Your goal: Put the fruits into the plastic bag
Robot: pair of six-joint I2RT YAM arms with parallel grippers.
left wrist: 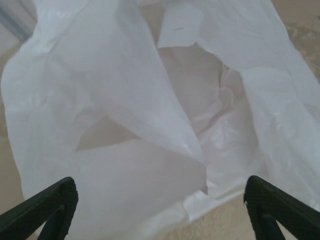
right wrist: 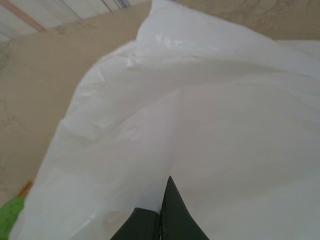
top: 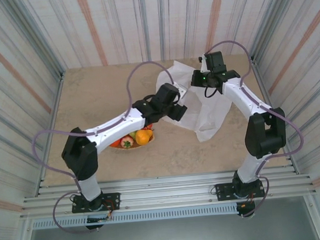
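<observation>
Our right gripper (right wrist: 167,196) is pinched shut on the crinkled white translucent plastic bag (left wrist: 125,100), our empty left gripper (left wrist: 160,186) is spread wide just before its mouth, so we'd hold that mouth up while fetching the small glossy toy fruits (top: 137,138) well behind those fingers.

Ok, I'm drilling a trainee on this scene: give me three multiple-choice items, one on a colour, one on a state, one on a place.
1. The bag is: A blue, B white, C black.
2. The left gripper is: A open, B shut empty, C shut on the bag.
3. The fruits lie: A in the bag, B behind the bag, C on the plate.
Answers: B, its film looks white in all views; A, its fingers stand wide apart with nothing between; C, they sit grouped on it, away from the bag.
</observation>
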